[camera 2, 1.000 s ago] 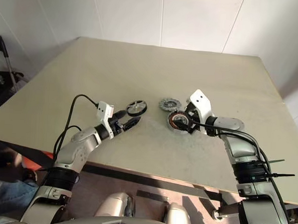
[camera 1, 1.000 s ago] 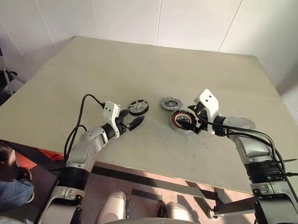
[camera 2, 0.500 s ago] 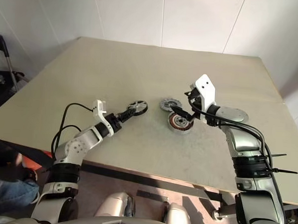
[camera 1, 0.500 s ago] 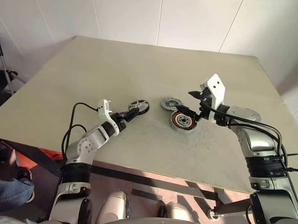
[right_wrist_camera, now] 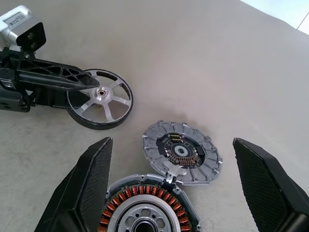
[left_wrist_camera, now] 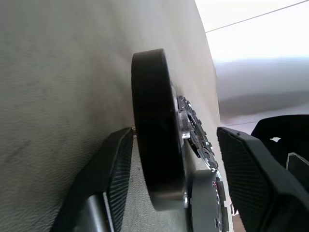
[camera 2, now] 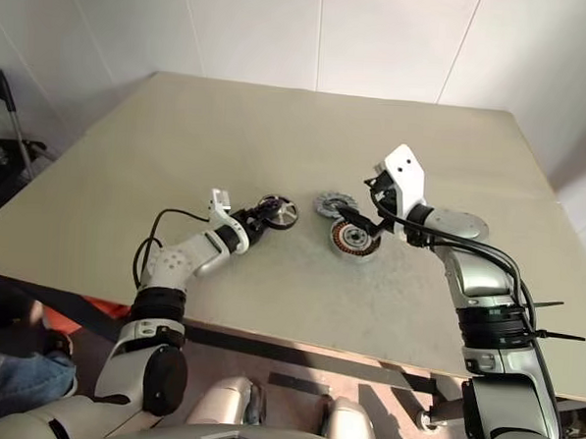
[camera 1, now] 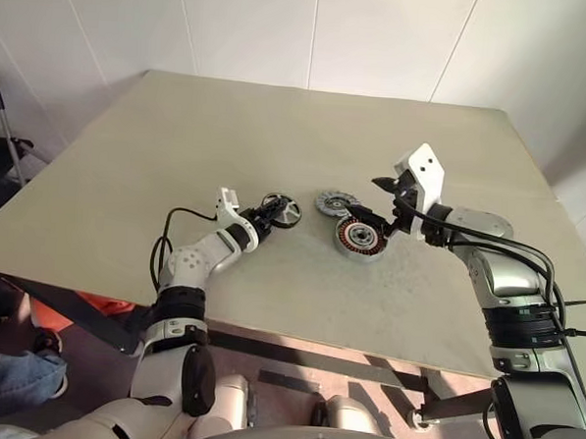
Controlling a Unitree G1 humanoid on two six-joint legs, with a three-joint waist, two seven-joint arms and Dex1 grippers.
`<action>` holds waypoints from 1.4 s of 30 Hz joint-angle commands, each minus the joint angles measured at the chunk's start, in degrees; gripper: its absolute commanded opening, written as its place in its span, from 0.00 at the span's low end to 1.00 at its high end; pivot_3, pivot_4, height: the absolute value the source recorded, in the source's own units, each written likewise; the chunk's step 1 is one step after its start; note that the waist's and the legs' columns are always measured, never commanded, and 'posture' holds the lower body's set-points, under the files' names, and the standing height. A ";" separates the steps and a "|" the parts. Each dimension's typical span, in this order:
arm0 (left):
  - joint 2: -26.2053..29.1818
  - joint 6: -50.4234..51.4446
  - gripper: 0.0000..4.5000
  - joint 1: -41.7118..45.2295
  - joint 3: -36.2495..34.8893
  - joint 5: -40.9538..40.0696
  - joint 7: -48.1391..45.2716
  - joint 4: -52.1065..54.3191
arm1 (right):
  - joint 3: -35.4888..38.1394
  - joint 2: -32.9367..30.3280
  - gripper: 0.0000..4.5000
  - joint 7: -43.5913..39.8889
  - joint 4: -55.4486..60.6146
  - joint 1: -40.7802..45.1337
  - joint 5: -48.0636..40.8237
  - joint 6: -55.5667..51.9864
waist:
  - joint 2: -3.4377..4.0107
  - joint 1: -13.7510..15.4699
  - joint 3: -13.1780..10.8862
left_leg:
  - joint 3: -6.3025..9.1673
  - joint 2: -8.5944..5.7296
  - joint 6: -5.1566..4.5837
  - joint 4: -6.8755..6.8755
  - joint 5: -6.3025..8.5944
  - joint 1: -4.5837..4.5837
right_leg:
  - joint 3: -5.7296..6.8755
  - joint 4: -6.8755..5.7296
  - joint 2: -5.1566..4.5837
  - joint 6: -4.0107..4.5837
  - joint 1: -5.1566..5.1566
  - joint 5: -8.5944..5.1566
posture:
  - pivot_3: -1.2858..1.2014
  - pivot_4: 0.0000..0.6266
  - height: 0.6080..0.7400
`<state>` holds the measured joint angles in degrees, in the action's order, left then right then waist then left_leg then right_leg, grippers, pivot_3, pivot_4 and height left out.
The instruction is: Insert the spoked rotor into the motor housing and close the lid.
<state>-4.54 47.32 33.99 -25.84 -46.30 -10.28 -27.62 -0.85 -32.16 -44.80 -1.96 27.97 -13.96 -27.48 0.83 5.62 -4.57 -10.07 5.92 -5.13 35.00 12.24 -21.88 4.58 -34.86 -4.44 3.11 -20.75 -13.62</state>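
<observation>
The spoked rotor (right_wrist_camera: 100, 98) lies flat on the matte beige table (camera 1: 278, 130), left of frame centre: dark outer rim, shiny silver flat spokes, small hub. My left gripper (camera 1: 268, 214) straddles its rim, fingers either side, not yet clamped. Right of it, touching each other, lie the ribbed grey lid (right_wrist_camera: 182, 152) and the copper-wound motor housing (camera 1: 359, 238). My right gripper (camera 1: 380, 204) hangs released above the housing

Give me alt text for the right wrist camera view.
The left gripper straddles the spoked rotor lying on the table. Nearer, the ribbed lid overlaps the copper-wound motor housing, framed by the right gripper's open fingers.
</observation>
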 commanded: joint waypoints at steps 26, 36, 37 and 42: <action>-1.37 15.39 0.27 7.12 6.41 -8.46 -11.04 0.40 | 7.77 -6.00 1.00 13.30 -12.95 6.23 6.14 3.07 | -0.02 0.09 -0.02 | -0.01 -0.01 0.05 0.10 -0.03 -0.14 | 0.01 0.00 -0.01 -0.01 -0.08 0.01 | 0.52 0.00 1.00; -3.50 9.81 0.27 13.19 10.61 -0.05 -16.56 -16.15 | 9.58 -7.15 1.00 16.70 -13.57 5.97 6.82 2.59 | -0.02 0.01 -0.02 | -0.02 -0.01 -0.28 0.08 0.02 -0.25 | 0.01 0.06 -0.01 -0.01 -0.20 0.00 | 0.52 0.00 1.00; -3.59 9.48 0.27 13.66 10.58 0.35 -17.14 -17.11 | 9.75 -7.25 1.00 16.81 -13.44 5.73 6.79 2.54 | -0.02 0.06 -0.02 | -0.02 -0.01 -0.28 0.08 0.02 -0.24 | 0.01 0.05 -0.01 -0.01 -0.20 0.00 | 0.52 0.00 1.00; -4.05 8.17 0.27 15.87 9.82 1.76 -19.38 -20.56 | 10.23 -7.40 1.00 17.15 -12.49 4.58 6.69 2.19 | -0.01 0.10 -0.02 | -0.02 -0.01 -0.28 0.10 0.02 -0.21 | 0.01 0.04 -0.02 -0.01 -0.16 0.01 | 0.52 0.00 1.00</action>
<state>-7.18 56.26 47.31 -15.59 -44.45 -28.05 -47.89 7.75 -38.41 -28.31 -17.22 32.22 -7.30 -25.54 0.82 5.71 -4.58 -10.09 5.91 -5.40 35.10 12.25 -22.09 4.60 -34.82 -4.47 3.10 -20.91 -13.62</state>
